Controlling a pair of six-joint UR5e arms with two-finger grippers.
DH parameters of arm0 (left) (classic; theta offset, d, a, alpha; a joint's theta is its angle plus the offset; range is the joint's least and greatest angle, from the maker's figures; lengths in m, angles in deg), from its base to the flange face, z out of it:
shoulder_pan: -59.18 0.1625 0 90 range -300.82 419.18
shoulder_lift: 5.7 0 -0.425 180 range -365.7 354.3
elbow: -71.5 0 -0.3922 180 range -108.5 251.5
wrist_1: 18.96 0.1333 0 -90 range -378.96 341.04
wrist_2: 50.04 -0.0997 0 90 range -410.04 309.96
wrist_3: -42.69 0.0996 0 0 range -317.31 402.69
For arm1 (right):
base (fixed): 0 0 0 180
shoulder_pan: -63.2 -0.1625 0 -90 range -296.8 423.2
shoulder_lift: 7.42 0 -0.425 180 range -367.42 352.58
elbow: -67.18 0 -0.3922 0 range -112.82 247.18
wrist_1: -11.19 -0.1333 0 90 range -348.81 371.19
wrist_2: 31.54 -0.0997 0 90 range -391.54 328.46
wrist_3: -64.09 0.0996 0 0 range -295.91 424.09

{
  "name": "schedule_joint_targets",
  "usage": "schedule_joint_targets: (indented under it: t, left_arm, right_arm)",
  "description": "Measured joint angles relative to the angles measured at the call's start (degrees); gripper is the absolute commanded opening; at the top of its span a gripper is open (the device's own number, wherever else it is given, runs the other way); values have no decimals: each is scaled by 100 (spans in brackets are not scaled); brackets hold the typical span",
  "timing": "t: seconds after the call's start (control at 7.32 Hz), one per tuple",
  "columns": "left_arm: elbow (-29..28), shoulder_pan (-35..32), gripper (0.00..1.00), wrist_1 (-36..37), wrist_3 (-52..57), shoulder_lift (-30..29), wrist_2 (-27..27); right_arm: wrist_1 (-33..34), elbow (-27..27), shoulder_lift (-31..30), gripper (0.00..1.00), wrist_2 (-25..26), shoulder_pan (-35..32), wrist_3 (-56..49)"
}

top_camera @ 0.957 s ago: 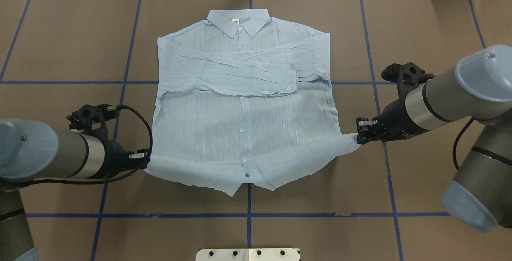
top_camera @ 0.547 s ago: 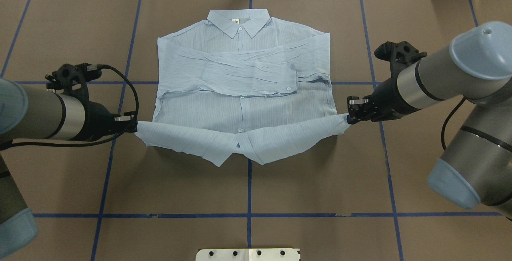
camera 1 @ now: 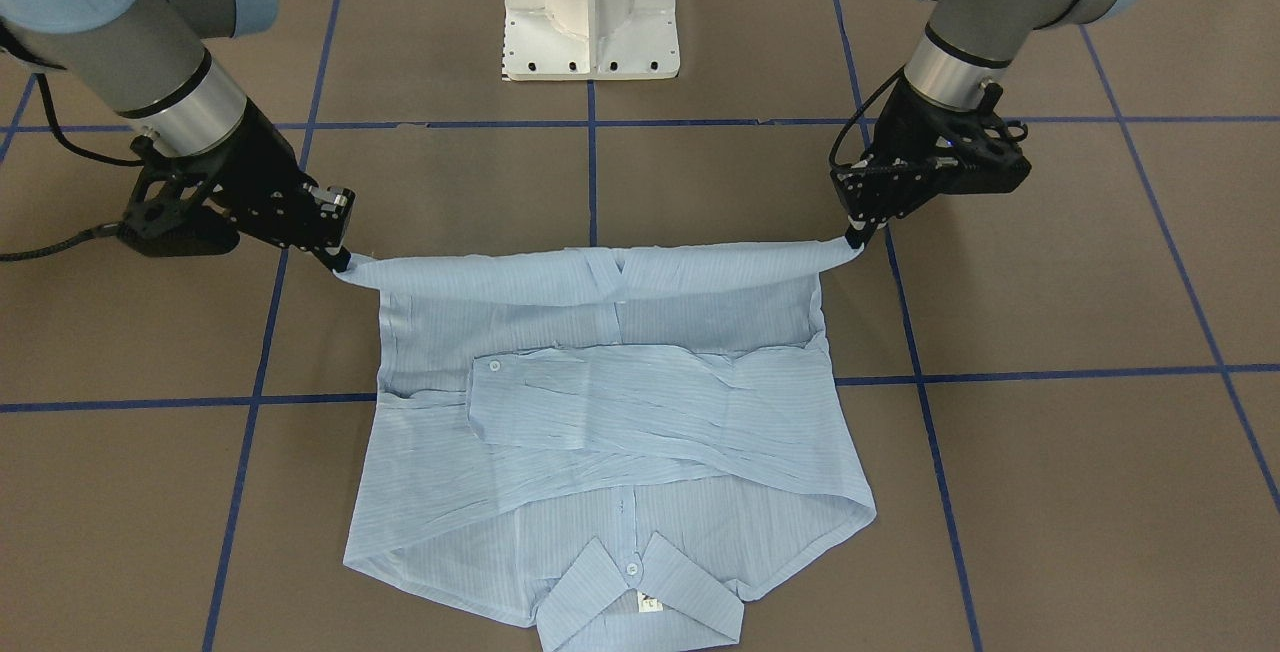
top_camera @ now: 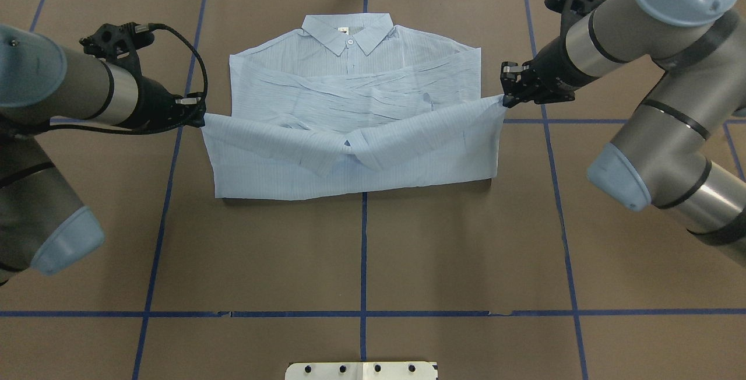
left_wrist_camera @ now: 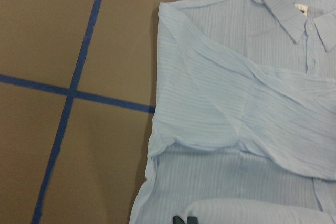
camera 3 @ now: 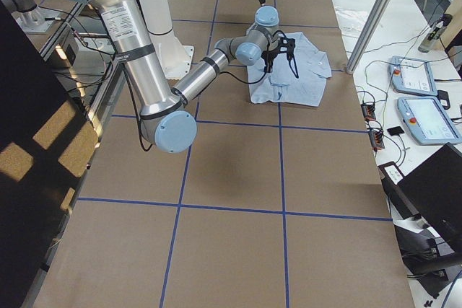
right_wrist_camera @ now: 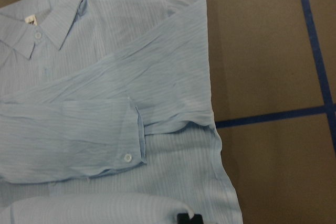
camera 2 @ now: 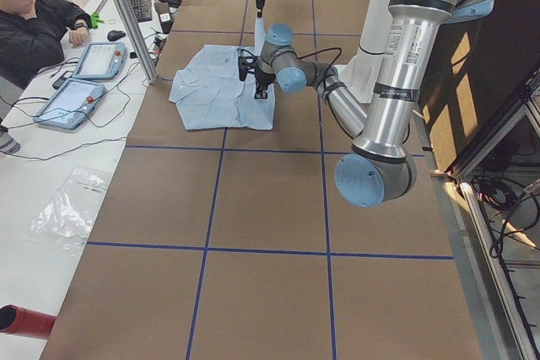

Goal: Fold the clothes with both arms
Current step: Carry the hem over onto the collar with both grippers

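The light-blue striped shirt (top_camera: 355, 71) lies front-up on the brown table, collar (top_camera: 349, 30) at the far side and both sleeves crossed over the chest. Its lower part is doubled over toward the collar. My left gripper (top_camera: 201, 116) is shut on the hem's left corner and my right gripper (top_camera: 506, 99) is shut on the right corner. The lifted hem (top_camera: 349, 147) is stretched between them and sags in the middle. From the front, the left gripper (camera 1: 853, 240) and right gripper (camera 1: 340, 262) hold the raised edge above the shirt (camera 1: 620, 412). Each wrist view looks down on the crossed sleeves (left_wrist_camera: 236, 103) (right_wrist_camera: 105, 103).
Blue tape lines (top_camera: 363, 252) grid the brown table cover. The white pedestal base (camera 1: 590, 22) stands at the robot's side. A seated person (camera 2: 38, 23) with tablets (camera 2: 99, 58) and a metal post (camera 2: 126, 14) are beyond the table's far edge.
Both grippers have carried the hem corners away from the robot toward the collar. The shirt's lower part now folds over its middle, and bare table shows where the hem lay.
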Motion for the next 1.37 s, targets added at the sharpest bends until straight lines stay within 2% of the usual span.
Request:
schedule_joint_targets:
  t: [0.41, 0.68, 0.96, 1.37]
  left_arm:
    - [-1282, -576, 0, -467, 126, -822, 232]
    - [-2392, -709, 0, -1345, 177, -1140, 242]
    - [-3286, -737, 0, -2180, 183, -1342, 237]
    - [-4021, -734, 0, -2431, 178, -1804, 216]
  right_arm:
    - [-27, 1193, 826, 0, 3, -282, -203]
    - [-47, 2127, 1472, 0, 15, -368, -356]
    - [-57, 2871, 1860, 0, 19, -394, -627]
    - [-55, 3361, 1997, 0, 33, -442, -874]
